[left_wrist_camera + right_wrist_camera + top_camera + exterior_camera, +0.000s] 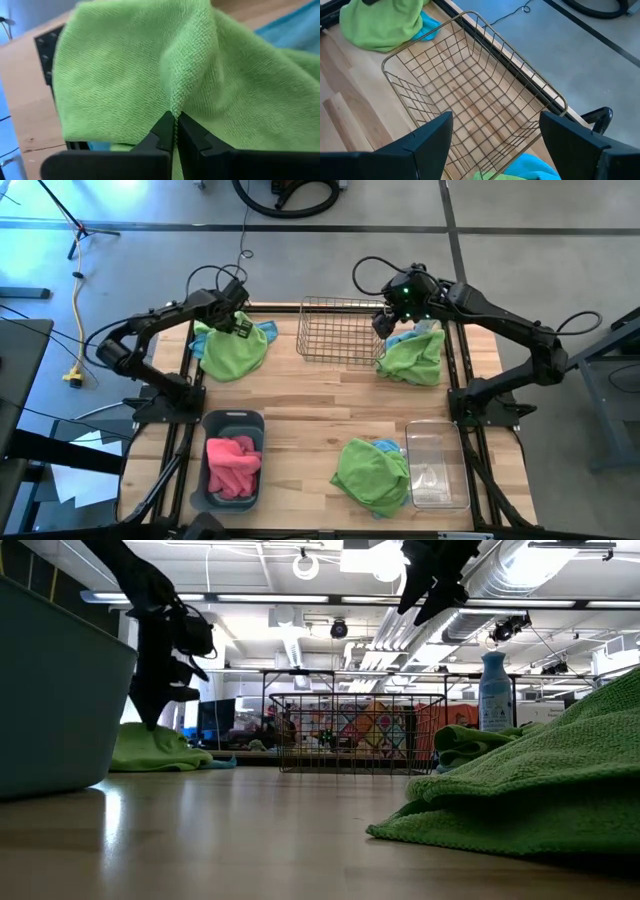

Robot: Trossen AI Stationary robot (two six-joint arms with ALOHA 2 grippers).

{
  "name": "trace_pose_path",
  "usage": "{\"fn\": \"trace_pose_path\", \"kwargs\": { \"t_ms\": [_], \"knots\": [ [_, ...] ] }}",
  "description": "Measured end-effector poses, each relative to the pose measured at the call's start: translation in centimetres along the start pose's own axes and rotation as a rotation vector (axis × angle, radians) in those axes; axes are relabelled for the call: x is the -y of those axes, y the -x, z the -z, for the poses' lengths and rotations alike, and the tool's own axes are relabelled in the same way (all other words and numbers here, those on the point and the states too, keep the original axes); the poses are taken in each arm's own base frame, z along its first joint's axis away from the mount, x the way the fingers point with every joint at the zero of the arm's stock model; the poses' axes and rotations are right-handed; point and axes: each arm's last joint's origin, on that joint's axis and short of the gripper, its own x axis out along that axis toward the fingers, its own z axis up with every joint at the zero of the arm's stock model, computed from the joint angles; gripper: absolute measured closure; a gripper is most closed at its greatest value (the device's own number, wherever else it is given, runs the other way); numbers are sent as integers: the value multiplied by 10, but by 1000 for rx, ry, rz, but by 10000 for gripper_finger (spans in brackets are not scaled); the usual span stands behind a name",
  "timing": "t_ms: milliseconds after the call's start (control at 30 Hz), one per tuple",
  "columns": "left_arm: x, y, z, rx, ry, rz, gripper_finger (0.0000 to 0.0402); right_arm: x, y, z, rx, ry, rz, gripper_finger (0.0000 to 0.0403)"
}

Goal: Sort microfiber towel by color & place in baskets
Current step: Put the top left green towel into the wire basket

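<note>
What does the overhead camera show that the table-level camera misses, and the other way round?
Only the overhead view shows the pink towels lying in the dark grey-blue tub, the clear tub, and the right pincer beside the far right green towel. Only the table-level view shows the pale blue spray bottle and the room behind. Both show the empty wire basket, green towels, and the left arm over the far left green towel.

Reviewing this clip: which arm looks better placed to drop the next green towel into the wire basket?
Likely the left: the left gripper is shut on the green towel, near the wire basket. The right gripper hovers open and empty over that basket.
</note>
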Motion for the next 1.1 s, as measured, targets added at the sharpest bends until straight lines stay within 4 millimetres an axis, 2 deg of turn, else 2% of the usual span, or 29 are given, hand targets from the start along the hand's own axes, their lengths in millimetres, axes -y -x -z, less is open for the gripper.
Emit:
{"fn": "trace_pose_path", "kwargs": {
  "t_ms": [300,667,900,1100],
  "knots": [
    [-20,53,1,192,57,78,401,0,0,-2,17,18,-3,109],
    [-44,159,-8,528,74,191,401,-1,0,-6,64,37,-10,109],
    [-37,205,-4,672,-17,290,401,0,14,-8,131,45,-21,109],
    [-20,219,4,703,-90,374,401,3,32,-8,188,35,-30,109]
  ]
}}
